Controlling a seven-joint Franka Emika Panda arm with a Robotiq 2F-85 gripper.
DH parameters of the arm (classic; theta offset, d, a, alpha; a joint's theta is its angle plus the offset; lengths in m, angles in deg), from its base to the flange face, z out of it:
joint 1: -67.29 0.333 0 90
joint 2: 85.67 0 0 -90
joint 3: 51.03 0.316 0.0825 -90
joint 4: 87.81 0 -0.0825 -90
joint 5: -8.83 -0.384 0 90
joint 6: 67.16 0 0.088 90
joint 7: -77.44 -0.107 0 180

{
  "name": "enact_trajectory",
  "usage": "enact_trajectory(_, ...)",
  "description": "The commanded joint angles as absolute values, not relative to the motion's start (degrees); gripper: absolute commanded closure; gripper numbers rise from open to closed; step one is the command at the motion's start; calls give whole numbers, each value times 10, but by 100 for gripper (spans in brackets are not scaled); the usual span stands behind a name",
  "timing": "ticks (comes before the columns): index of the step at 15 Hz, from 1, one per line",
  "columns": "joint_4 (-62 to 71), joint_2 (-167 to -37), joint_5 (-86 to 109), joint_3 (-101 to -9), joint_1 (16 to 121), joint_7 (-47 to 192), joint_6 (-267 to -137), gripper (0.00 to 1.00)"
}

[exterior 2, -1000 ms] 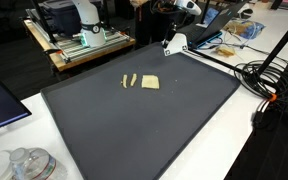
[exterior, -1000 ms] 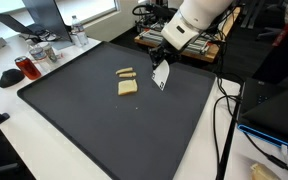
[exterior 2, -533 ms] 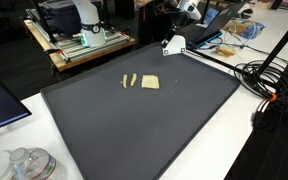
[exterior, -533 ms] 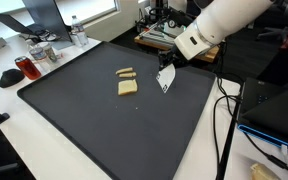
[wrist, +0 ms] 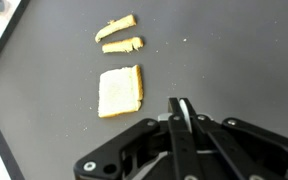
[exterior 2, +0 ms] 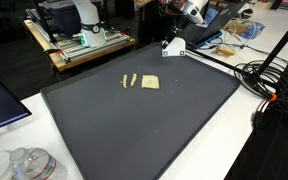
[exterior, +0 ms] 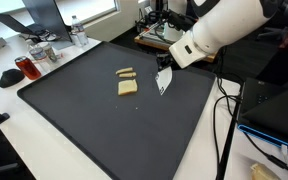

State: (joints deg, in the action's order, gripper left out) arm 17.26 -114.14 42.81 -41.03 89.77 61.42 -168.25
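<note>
Bread square [wrist: 119,91] lies on the mat [wrist: 234,50] at 10 o'clock from the gripper [wrist: 183,108], 2 crusts [wrist: 122,45] past it; the gripper hovers pinched shut on a white card, seemingly mid-approach, so grasping needs opening first.

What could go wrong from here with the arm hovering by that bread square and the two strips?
The end effector looks shut; lowered like that, it would probably shove the bread square instead of gripping it. The two crust strips lie just beside the square, so a careless sweep might scatter them.

No legible text, labels or nos. on anything in any view.
</note>
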Motion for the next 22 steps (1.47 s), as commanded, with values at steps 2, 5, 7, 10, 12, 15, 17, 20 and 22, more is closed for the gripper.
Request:
enact_trajectory(2, 117, -1156, 347, -414, 858, 717, -1640, 99)
enact_trajectory(5, 66, -1178, 306, -421, 838, 761, -1588, 99)
enact_trajectory(7, 25, -1198, 293, -426, 834, 767, -1551, 99)
enact_trajectory(10, -45, -1234, 271, -431, 828, 775, -1508, 99)
enact_trajectory(12, -88, -1255, 245, -429, 821, 785, -1500, 99)
enact_trajectory(15, -149, -1287, 216, -433, 811, 797, -1476, 99)
enact_trajectory(17, -186, -1307, 204, -436, 802, 812, -1460, 99)
enact_trajectory(20, -228, -1330, 190, -441, 783, 842, -1449, 99)
enact_trajectory(22, -248, -1343, 185, -444, 768, 865, -1447, 99)
